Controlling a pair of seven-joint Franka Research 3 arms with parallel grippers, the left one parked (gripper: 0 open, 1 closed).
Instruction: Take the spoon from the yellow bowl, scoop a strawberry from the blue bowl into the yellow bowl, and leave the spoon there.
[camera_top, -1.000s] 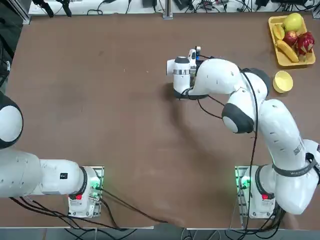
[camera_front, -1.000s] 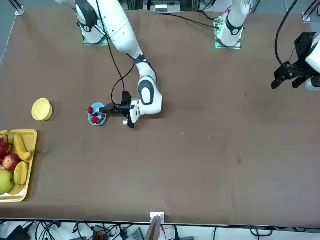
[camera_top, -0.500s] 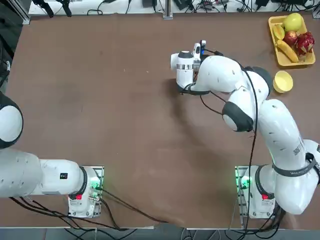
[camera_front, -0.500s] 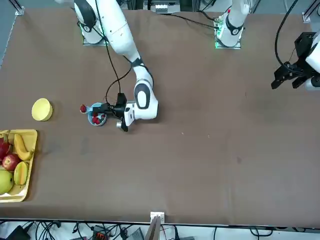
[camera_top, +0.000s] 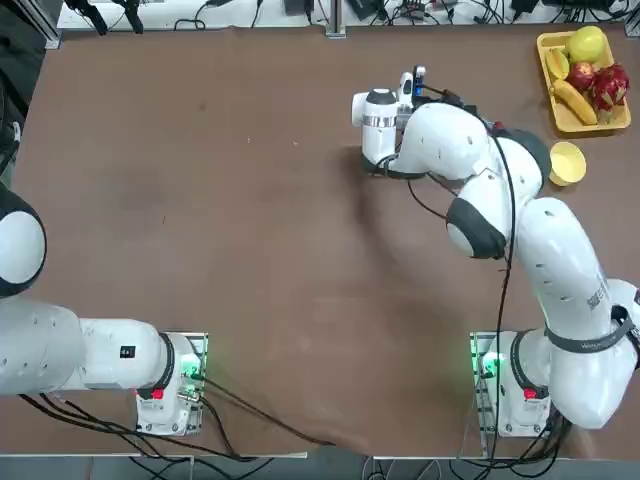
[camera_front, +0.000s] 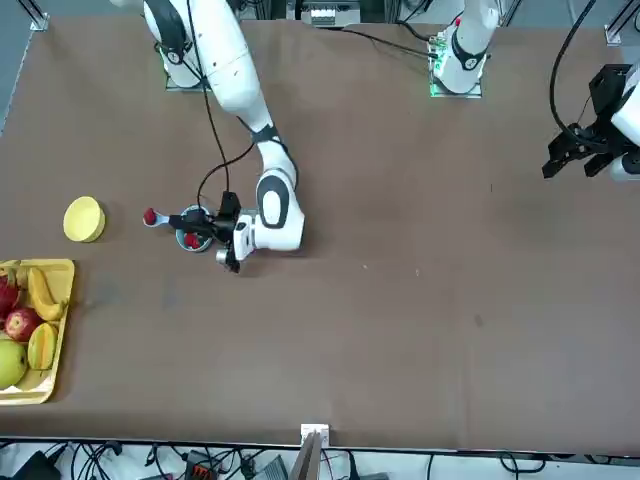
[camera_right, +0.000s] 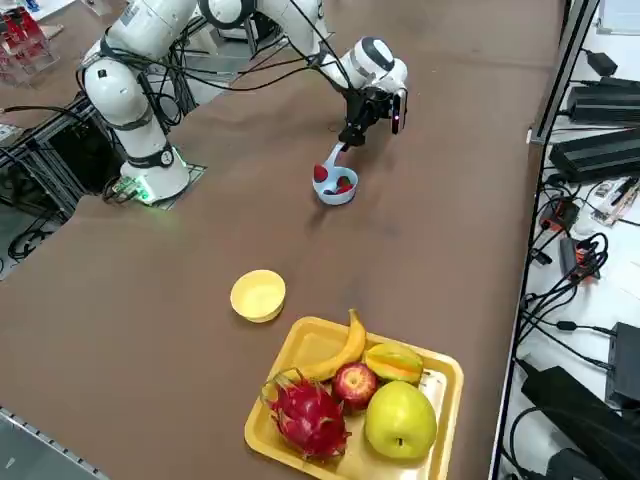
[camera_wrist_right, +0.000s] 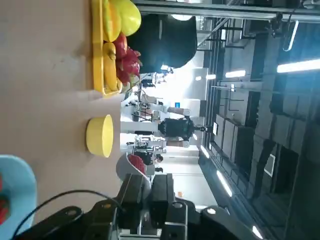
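Right pincer (camera_front: 222, 228) remains clenched on the spoon (camera_front: 166, 219). Over the last second its loaded tip, carrying a strawberry (camera_front: 149, 215), has cleared the blue bowl (camera_front: 194, 238) toward the yellow bowl (camera_front: 84, 219). Judged: transfer under way, deposit pending.

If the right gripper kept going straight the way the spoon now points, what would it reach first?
Probably the yellow bowl. The right gripper, shut on the spoon carrying a strawberry, points level toward it past the blue bowl; depth is uncertain.
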